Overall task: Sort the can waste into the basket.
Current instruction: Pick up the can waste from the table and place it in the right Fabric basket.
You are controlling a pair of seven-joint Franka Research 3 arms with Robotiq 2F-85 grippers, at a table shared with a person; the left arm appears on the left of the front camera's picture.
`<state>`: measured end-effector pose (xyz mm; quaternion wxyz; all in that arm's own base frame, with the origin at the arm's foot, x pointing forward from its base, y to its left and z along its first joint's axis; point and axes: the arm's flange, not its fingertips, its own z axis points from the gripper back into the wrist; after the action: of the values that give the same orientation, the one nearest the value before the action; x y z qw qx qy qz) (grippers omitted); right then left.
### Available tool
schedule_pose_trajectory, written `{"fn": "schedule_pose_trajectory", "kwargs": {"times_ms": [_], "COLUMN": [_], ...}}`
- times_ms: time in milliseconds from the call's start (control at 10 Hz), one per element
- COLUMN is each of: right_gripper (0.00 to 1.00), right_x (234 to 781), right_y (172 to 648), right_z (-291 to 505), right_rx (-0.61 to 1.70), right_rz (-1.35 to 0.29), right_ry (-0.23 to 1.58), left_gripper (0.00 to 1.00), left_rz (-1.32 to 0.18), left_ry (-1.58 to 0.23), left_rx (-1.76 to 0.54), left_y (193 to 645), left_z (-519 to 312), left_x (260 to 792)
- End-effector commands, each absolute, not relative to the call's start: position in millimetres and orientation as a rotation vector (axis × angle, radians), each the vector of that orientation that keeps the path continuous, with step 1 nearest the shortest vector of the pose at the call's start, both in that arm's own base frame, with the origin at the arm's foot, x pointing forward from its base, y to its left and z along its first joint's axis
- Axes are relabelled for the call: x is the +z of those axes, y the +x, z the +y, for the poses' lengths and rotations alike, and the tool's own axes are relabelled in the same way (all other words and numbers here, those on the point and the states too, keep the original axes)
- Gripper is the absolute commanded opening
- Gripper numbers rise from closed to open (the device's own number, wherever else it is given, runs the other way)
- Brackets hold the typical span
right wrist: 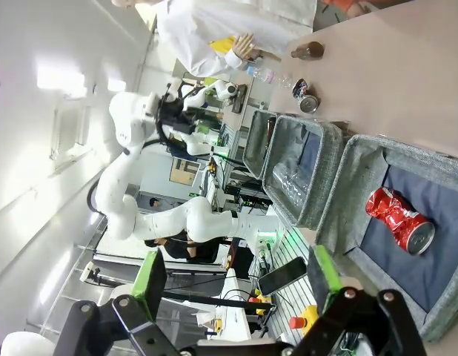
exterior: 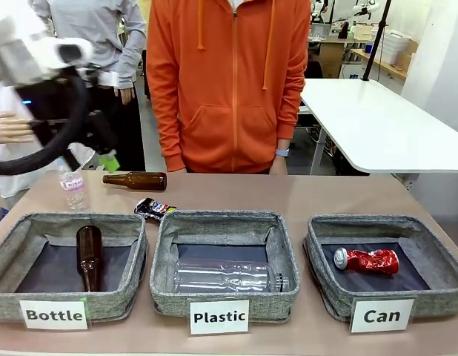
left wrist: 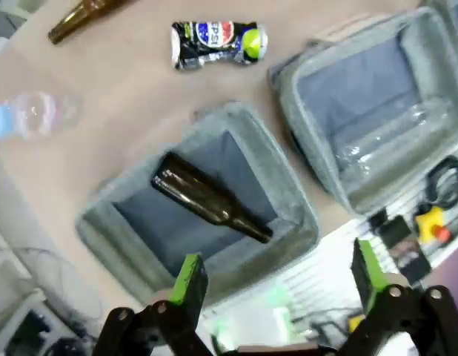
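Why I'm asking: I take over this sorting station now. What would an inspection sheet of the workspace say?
Surface: brown table, three grey baskets in a row along the near edge.
Job's things: red can lies in the Can basket; dark printed can lies on the table behind the baskets.
Clutter: brown bottle in the Bottle basket; second brown bottle lying on the table; clear bottle in the Plastic basket; small clear bottle standing at far left.
Grippers: left gripper raised above the table's left side, jaws open, empty; right gripper jaws open, empty.
Cables: black cable looped along the left arm.
Surroundings: person in orange hoodie at the far side; white table behind.
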<state>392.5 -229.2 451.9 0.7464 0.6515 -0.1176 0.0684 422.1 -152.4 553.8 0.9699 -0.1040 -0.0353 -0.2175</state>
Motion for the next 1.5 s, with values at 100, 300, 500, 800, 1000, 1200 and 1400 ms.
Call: {"fn": "schedule_pose_trajectory", "kwargs": {"times_ms": [100, 300, 500, 800, 1000, 1200, 1400], "right_gripper": [1.0, 1.0, 1.0, 1.0, 1.0, 1.0, 1.0], "right_x": [453.0, 453.0, 453.0, 453.0, 453.0, 453.0, 453.0], "right_y": [390.0, 390.0, 390.0, 390.0, 390.0, 390.0, 390.0], "right_z": [-230.0, -230.0, -230.0, -230.0, -230.0, -230.0, -230.0], "right_rx": [0.167, 0.167, 0.167, 0.167, 0.167, 0.167, 0.167], "right_rz": [-0.264, -0.264, -0.264, -0.264, -0.264, -0.264, -0.264], "right_ry": [1.418, 1.418, 1.418, 1.418, 1.418, 1.418, 1.418], "left_gripper": [1.0, 1.0, 1.0, 1.0, 1.0, 1.0, 1.0], "left_rz": [-0.044, -0.075, 0.004, 0.01, -0.069, -0.181, -0.333], "left_ry": [-0.045, 0.009, 0.022, -0.111, -0.269, -0.263, -0.248], "left_rx": [-0.703, -0.979, -1.338, -1.408, -1.52, -1.361, -1.209], "left_y": [490.6, 513.7, 523.9, 471.7, 345.8, 281.7, 248.4], "left_z": [-162.8, -175.1, -178.8, -153.8, -113.6, -80.1, -15.4], "left_x": [561.1, 539.6, 516.4, 540.4, 576.6, 564.2, 555.2]}}
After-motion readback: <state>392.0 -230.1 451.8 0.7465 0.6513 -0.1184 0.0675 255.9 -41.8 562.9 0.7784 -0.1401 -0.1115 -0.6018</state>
